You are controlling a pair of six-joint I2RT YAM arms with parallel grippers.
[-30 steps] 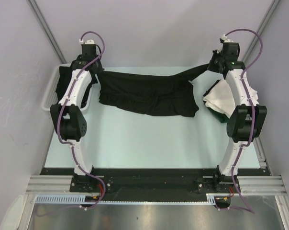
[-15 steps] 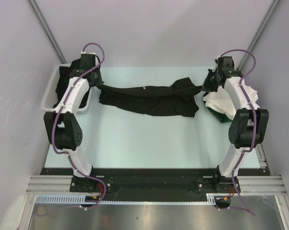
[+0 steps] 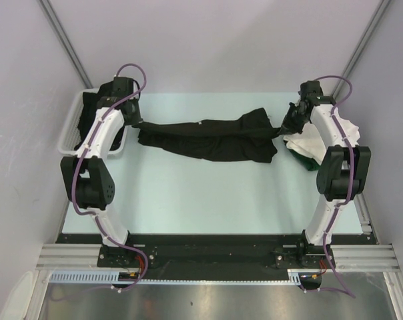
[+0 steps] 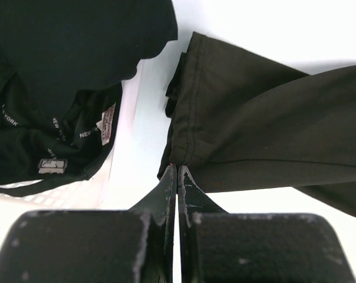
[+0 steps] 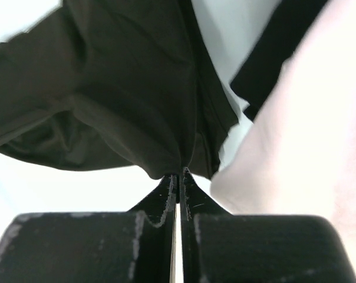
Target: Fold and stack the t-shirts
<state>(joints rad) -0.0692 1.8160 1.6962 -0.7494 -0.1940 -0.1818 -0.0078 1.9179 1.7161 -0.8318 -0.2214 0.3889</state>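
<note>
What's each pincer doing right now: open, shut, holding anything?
Left pincer: shut, pinching one end of the black t-shirt.
Right pincer: shut, pinching the other end of the same shirt.

The left arm point(image 3: 103, 130) and right arm point(image 3: 331, 130) wore white shells on their long links, with chunky black elbow housings point(image 3: 95, 183). A purple cable point(image 3: 130, 65) ran along each. The jaws were matte black, their inner edges scuffed pale.
</note>
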